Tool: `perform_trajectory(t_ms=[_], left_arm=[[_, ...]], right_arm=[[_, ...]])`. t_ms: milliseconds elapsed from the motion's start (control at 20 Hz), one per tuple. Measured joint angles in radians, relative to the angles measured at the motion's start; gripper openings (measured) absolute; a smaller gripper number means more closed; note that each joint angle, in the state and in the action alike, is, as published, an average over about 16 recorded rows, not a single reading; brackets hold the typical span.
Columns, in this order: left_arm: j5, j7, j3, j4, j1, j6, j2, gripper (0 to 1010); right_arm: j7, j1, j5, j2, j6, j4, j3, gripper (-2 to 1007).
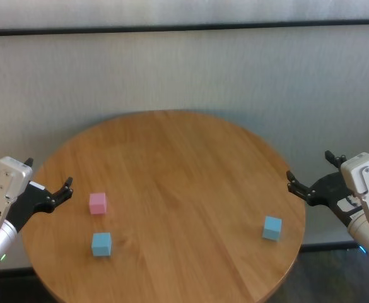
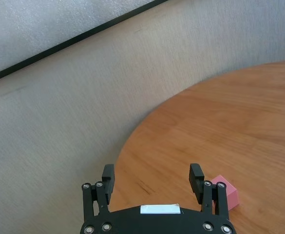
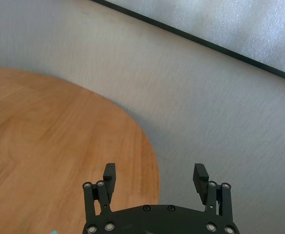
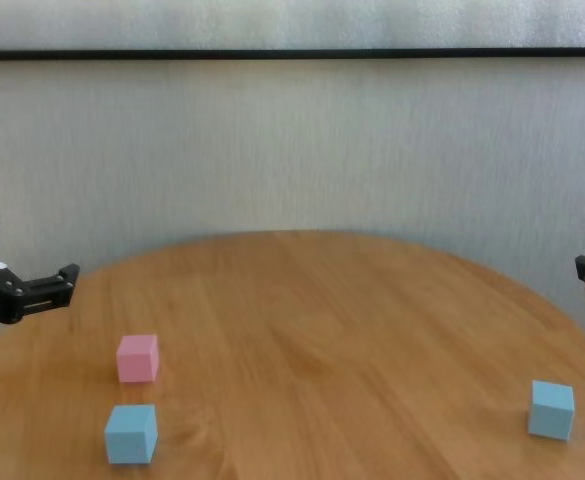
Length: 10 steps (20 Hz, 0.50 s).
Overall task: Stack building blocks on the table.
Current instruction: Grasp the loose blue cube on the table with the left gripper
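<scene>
Round wooden table (image 1: 171, 164) in the middle, grain running across it, grey wall behind.

On it, three cubes, none stacked:
- pink cube (image 1: 98, 203) at about 8 o'clock from the table's centre, flat on the wood, also at the corner of the left wrist view (image 2: 226, 191) just beside one finger.
- blue cube (image 1: 101, 243) just beside the pink one, at its 6 o'clock, nearer the table's front edge, apart from it (a thin strip of wood between them in the chest view (image 4: 131, 433)).
- second blue cube (image 1: 272, 228) well apart from the other two, at about 4 o'clock from centre, close to the right rim.

Left gripper (image 1: 47, 185) at 9 o'clock, hovering over the table's left rim, fingers spread wide with nothing between them; near the pink cube but not touching it. Same spread seen from its own wrist (image 2: 152, 178).

Right gripper (image 1: 310, 174) at 3 o'clock, off the right rim, fingers likewise apart and empty (clear in its wrist view (image 3: 155, 176)); second blue cube near it, toward the front edge, untouched.
</scene>
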Motion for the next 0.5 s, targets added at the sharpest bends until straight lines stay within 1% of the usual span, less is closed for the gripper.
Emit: perform_trajectory(t_ms=[500], left_arm=[[0.0,0.0,0.0,0.0,0.0,0.0,0.0,1002]], right_arm=[[0.0,0.0,0.0,0.0,0.0,0.0,0.0,1001]])
